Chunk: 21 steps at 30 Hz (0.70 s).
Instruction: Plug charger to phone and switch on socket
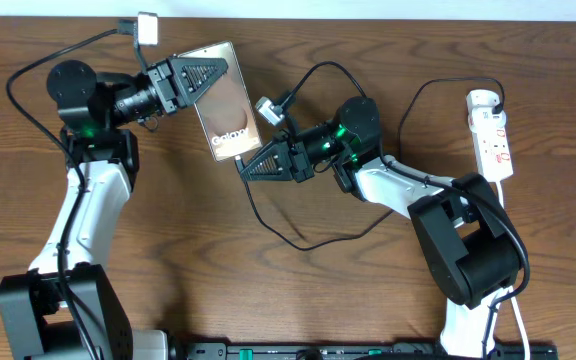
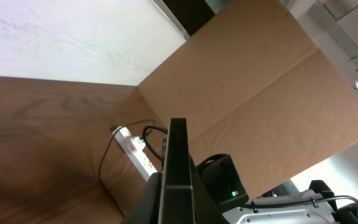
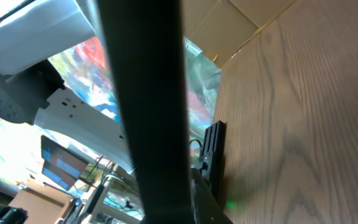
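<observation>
The phone (image 1: 230,105), brown-gold with white "Galaxy" lettering, is held tilted above the table. My left gripper (image 1: 213,72) is shut on its upper left edge. In the left wrist view the phone (image 2: 177,168) shows edge-on between the fingers. My right gripper (image 1: 246,165) is at the phone's bottom edge, shut on the connector end of the charger (image 1: 298,243). The thin black cable loops over the table to the socket (image 1: 493,135), a white power strip at the right, which also shows in the left wrist view (image 2: 137,151). The right wrist view shows a blurred dark bar.
The power strip's white cord (image 1: 513,300) runs down the right side past the right arm's base (image 1: 468,250). A cardboard box wall (image 2: 260,93) stands at the right end of the table. The left arm's base (image 1: 63,310) is at the lower left.
</observation>
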Each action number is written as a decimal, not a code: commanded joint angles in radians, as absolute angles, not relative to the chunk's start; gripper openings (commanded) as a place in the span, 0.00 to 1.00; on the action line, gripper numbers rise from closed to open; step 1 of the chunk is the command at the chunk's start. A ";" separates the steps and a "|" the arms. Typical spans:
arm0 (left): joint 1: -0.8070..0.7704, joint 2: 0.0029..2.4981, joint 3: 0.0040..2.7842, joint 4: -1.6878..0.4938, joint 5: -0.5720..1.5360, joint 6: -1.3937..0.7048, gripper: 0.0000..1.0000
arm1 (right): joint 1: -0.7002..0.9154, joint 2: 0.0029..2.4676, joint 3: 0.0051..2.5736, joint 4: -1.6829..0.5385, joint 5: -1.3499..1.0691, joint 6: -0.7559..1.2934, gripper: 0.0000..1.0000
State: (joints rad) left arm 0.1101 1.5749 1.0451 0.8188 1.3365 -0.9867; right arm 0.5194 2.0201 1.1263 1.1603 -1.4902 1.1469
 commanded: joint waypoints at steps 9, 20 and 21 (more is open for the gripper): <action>0.100 1.571 1.051 0.827 1.376 -0.962 0.07 | 0.503 2.014 1.134 1.164 -1.444 1.136 0.01; 0.108 1.571 1.051 0.827 1.369 -0.943 0.07 | 0.503 2.014 1.134 1.164 -1.450 1.136 0.01; 0.108 1.571 1.051 0.827 1.369 -0.943 0.07 | 0.503 2.014 1.134 1.164 -1.450 1.136 0.01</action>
State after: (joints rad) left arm 0.1093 1.5749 1.0451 0.8188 1.3365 -0.9634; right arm 0.5156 2.0201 1.1263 1.1595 -1.4933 1.1469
